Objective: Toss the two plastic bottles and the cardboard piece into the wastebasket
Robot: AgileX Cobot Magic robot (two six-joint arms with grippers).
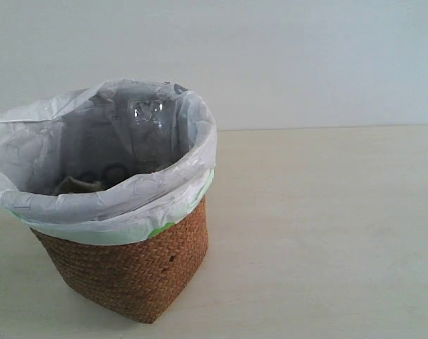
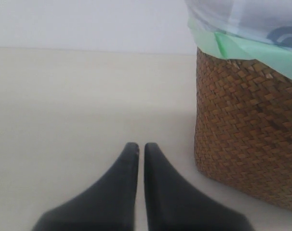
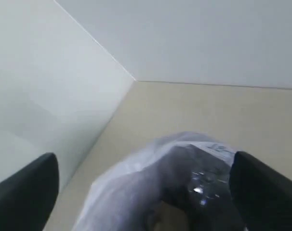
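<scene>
The wicker wastebasket [image 1: 129,268] stands at the left of the table, lined with a white bag [image 1: 94,205]. Inside it a clear plastic bottle [image 1: 149,134] leans against the far side; its label and cap are hidden. A bit of the tan cardboard piece [image 1: 76,185] shows low in the bag. I cannot make out a second bottle. Neither gripper appears in the exterior view. My left gripper [image 2: 141,147] is shut and empty, low over the table beside the wastebasket [image 2: 247,139]. My right gripper [image 3: 145,161] hangs open above the bag, over the bottle [image 3: 206,185], holding nothing.
The pale tabletop [image 1: 327,233] stretches to the right of the basket. A white wall [image 1: 306,56] runs behind, and a wall corner [image 3: 134,79] shows in the right wrist view.
</scene>
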